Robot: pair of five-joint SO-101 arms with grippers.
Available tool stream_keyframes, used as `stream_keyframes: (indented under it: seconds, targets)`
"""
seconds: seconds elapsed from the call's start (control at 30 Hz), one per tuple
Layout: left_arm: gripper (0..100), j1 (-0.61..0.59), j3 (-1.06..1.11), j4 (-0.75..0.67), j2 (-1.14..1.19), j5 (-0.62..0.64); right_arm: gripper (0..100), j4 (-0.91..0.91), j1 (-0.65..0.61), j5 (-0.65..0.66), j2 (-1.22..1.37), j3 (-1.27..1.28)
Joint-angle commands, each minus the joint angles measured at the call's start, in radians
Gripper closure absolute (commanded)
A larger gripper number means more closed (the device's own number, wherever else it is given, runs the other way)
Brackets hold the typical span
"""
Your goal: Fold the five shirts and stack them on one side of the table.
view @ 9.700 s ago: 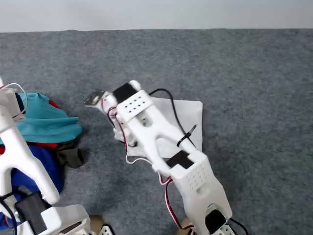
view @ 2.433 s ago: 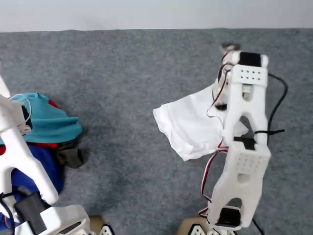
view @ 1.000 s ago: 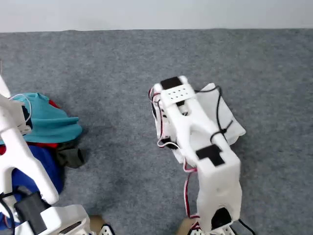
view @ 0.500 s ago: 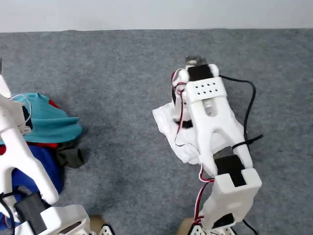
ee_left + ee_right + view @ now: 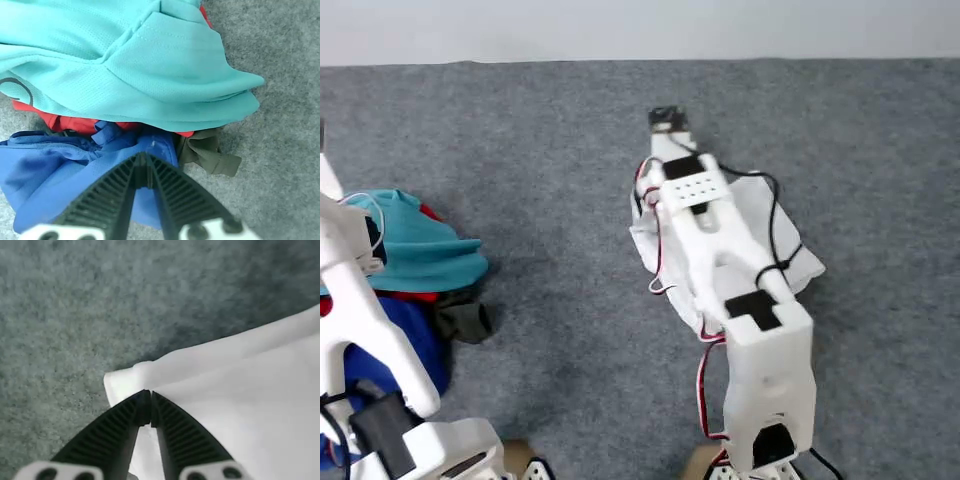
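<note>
A white shirt (image 5: pixel 775 245) lies folded on the grey table, right of centre, with my right arm stretched over it. My right gripper (image 5: pixel 149 393) is shut, its tips resting at the folded edge near a corner of the white shirt (image 5: pixel 240 390); from above the gripper (image 5: pixel 665 122) shows at the shirt's far side. A pile of shirts sits at the left: teal (image 5: pixel 415 250) on top, red (image 5: pixel 65 122), blue (image 5: pixel 60 185) and olive (image 5: pixel 207 155) under it. My left gripper (image 5: pixel 145 159) hangs shut just above the blue shirt.
The grey carpet-like table (image 5: pixel 550 140) stretches bare between the pile and the white shirt and along the far edge by the pale wall. The left arm's white links (image 5: pixel 365 320) stand over the pile's near side.
The right arm has swung over the white shirt, first right and then back left, and its gripper now sits at the far left corner. The left arm has shifted and lowered a little; the pile has not moved.
</note>
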Motion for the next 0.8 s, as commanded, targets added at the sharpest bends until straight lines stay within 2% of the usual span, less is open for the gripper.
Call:
stream_keyframes:
  seconds: [0.0, 0.2, 0.53, 0.7, 0.77]
  targets:
    - [100, -0.003, -0.007, 0.008, -0.048, -0.008, 98.9, -0.019, -0.048, 0.011, 0.002, -0.017]
    - [100, -0.003, -0.007, 0.008, -0.048, -0.008, 98.9, 0.025, -0.056, 0.014, -0.005, -0.103]
    - [100, -0.003, -0.007, 0.008, -0.048, -0.008, 98.9, 0.173, 0.064, 0.014, -0.064, -0.233]
    - [100, -0.003, -0.007, 0.006, -0.048, -0.008, 98.9, 0.311, 0.117, 0.008, -0.137, -0.233]
    - [100, -0.003, -0.007, 0.006, -0.048, -0.008, 98.9, 0.384, 0.137, -0.032, -0.165, -0.233]
